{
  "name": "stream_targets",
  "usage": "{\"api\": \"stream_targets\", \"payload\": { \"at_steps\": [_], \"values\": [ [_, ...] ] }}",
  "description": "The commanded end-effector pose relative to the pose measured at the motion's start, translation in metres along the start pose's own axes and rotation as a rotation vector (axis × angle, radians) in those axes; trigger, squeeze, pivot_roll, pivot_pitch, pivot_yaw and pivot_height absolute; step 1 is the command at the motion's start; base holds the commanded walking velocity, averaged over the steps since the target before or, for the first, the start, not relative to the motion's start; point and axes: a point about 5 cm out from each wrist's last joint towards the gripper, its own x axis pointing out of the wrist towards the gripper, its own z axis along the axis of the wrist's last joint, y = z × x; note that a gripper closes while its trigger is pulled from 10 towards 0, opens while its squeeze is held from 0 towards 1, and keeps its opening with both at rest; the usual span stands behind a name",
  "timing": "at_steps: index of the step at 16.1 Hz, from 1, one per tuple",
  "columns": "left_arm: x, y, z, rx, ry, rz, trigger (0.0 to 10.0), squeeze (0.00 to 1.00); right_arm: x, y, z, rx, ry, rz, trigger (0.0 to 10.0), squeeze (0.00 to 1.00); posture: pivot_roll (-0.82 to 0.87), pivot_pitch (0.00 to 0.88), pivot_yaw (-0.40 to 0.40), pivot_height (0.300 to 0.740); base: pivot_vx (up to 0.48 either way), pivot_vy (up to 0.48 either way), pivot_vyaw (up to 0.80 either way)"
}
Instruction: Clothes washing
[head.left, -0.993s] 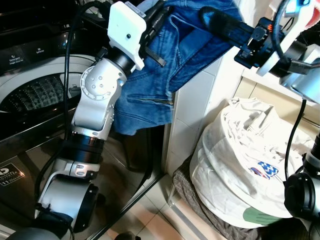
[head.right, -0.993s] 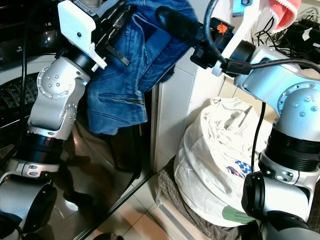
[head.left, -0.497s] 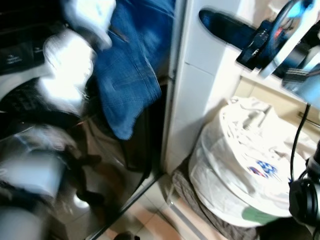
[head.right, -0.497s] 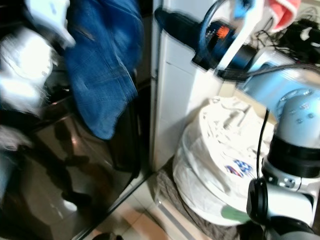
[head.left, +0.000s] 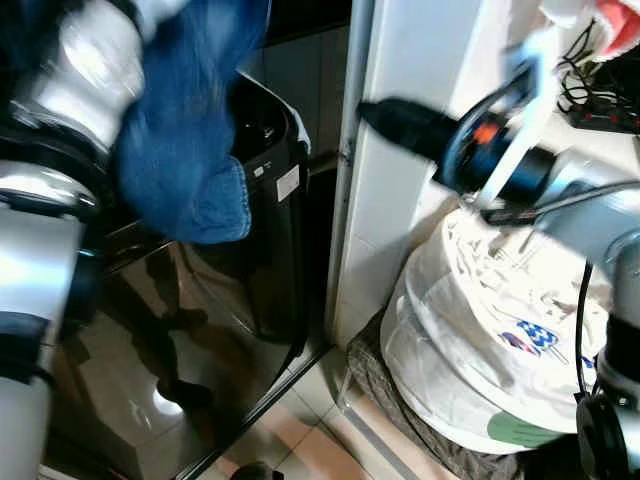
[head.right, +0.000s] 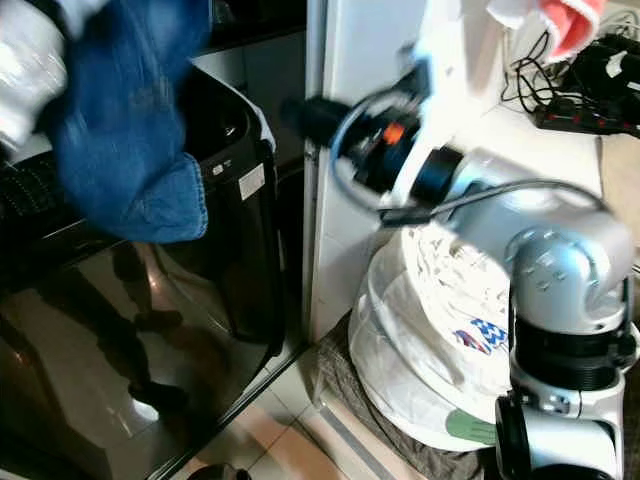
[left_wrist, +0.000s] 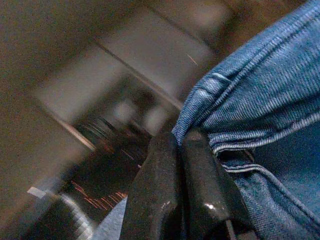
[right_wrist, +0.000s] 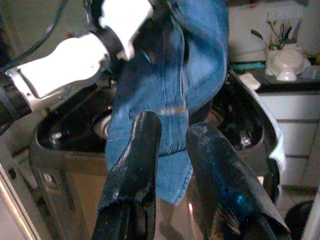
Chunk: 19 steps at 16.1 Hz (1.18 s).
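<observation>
A pair of blue jeans (head.left: 190, 150) hangs from my raised left arm (head.left: 80, 70) over the black top-loading washing machine (head.left: 275, 190). In the left wrist view my left gripper (left_wrist: 180, 142) is shut on a seamed edge of the jeans (left_wrist: 260, 120). My right gripper (head.left: 395, 118) is stretched out in front of the white pillar, to the right of the jeans and apart from them. In the right wrist view its fingers (right_wrist: 145, 130) stand open with nothing between them and point at the hanging jeans (right_wrist: 170, 90) above the washer's open top (right_wrist: 75, 130).
A white pillar (head.left: 400, 230) separates the washer from a full white laundry bag (head.left: 480, 340), which sits on grey cloth (head.left: 385, 395) on the tiled floor. A power strip with cables (head.right: 580, 110) lies on the counter at the right.
The jeans have swung left with my left arm, clear of my right gripper, and now hang over the washer. My right gripper has dropped lower and moved left. The view has not shifted.
</observation>
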Motion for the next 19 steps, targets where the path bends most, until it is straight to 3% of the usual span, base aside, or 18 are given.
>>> {"api": "stream_targets", "payload": {
  "at_steps": [1, 2, 3, 4, 6, 9, 10, 12, 13, 14, 15, 16, 17, 18, 19],
  "values": [
    [-0.003, -0.012, -0.014, -0.013, 0.11, -0.097, 0.3, 0.0, 0.0, 0.004, 0.0, -0.032, 0.005, -0.003, 10.0, 0.0, -0.05, 0.0, 0.047, 0.74, 0.0, 0.0, 0.0],
    [-0.012, -0.031, -0.034, -0.073, 0.24, -0.193, 10.0, 0.0, 0.0, 0.006, -0.007, -0.049, 0.045, -0.005, 10.0, 0.0, -0.06, 0.0, 0.057, 0.74, 0.0, 0.0, 0.0],
    [-0.028, -0.053, -0.058, -0.152, 0.394, -0.299, 10.0, 0.47, 0.0, 0.009, -0.016, -0.075, 0.102, -0.005, 10.0, 0.0, -0.06, 0.0, 0.057, 0.74, 0.0, 0.0, 0.0],
    [-0.033, -0.06, -0.065, -0.182, 0.445, -0.34, 10.0, 1.0, -0.001, 0.011, -0.021, -0.088, 0.132, 0.001, 10.0, 0.0, -0.06, 0.0, 0.052, 0.74, 0.0, 0.0, 0.0],
    [-0.034, -0.058, -0.066, -0.177, 0.468, -0.399, 10.0, 1.0, -0.002, 0.012, -0.024, -0.091, 0.151, 0.008, 10.0, 0.0, -0.06, 0.0, 0.045, 0.74, 0.0, 0.0, 0.0],
    [-0.024, -0.036, -0.056, -0.192, 0.446, -0.431, 10.0, 1.0, -0.001, 0.011, -0.029, -0.098, 0.188, 0.016, 10.0, 0.0, -0.04, 0.0, 0.025, 0.74, 0.0, 0.0, 0.0],
    [-0.017, -0.014, -0.051, -0.172, 0.419, -0.366, 10.0, 1.0, 0.001, 0.009, -0.031, -0.105, 0.202, 0.018, 10.0, 0.0, -0.03, 0.0, 0.019, 0.74, 0.0, 0.0, 0.0],
    [-0.01, 0.004, -0.044, -0.172, 0.368, -0.266, 10.0, 1.0, 0.003, 0.007, -0.032, -0.108, 0.209, 0.01, 10.0, 0.0, -0.03, 0.0, 0.019, 0.74, 0.0, 0.0, 0.0],
    [-0.006, 0.022, -0.038, -0.135, 0.31, -0.138, 10.0, 1.0, 0.005, 0.003, -0.032, -0.101, 0.204, -0.025, 10.0, 0.0, -0.02, 0.0, 0.013, 0.74, 0.0, 0.0, 0.0],
    [-0.004, 0.031, -0.034, -0.137, 0.268, -0.08, 10.0, 1.0, 0.005, -0.001, -0.032, -0.094, 0.202, -0.048, 10.0, 0.0, -0.02, 0.0, 0.015, 0.74, 0.0, 0.0, 0.0],
    [-0.003, 0.032, -0.029, -0.207, 0.238, -0.089, 10.0, 0.68, 0.005, -0.002, -0.032, -0.092, 0.204, -0.058, 10.0, 0.0, -0.02, 0.0, 0.016, 0.74, 0.0, 0.0, 0.0],
    [-0.002, 0.028, -0.025, -0.281, 0.217, -0.128, 10.0, 0.0, 0.005, -0.003, -0.032, -0.094, 0.206, -0.063, 10.0, 0.0, -0.02, 0.0, 0.016, 0.74, 0.0, 0.0, 0.0],
    [-0.002, 0.006, -0.012, -0.519, 0.137, -0.343, 10.0, 0.0, 0.001, -0.007, -0.035, -0.112, 0.228, -0.103, 10.0, 0.0, -0.02, 0.0, 0.026, 0.74, 0.0, 0.0, 0.0],
    [-0.003, -0.002, -0.007, -0.588, 0.108, -0.412, 10.0, 0.0, 0.0, -0.01, -0.038, -0.125, 0.243, -0.131, 10.0, 0.0, -0.03, 0.0, 0.029, 0.74, 0.0, 0.0, 0.0],
    [-0.01, -0.027, -0.001, -0.722, 0.06, -0.574, 10.0, 0.0, -0.005, -0.024, -0.047, -0.15, 0.295, -0.25, 10.0, 0.0, -0.03, 0.0, 0.029, 0.74, 0.0, 0.0, 0.0]
  ]
}}
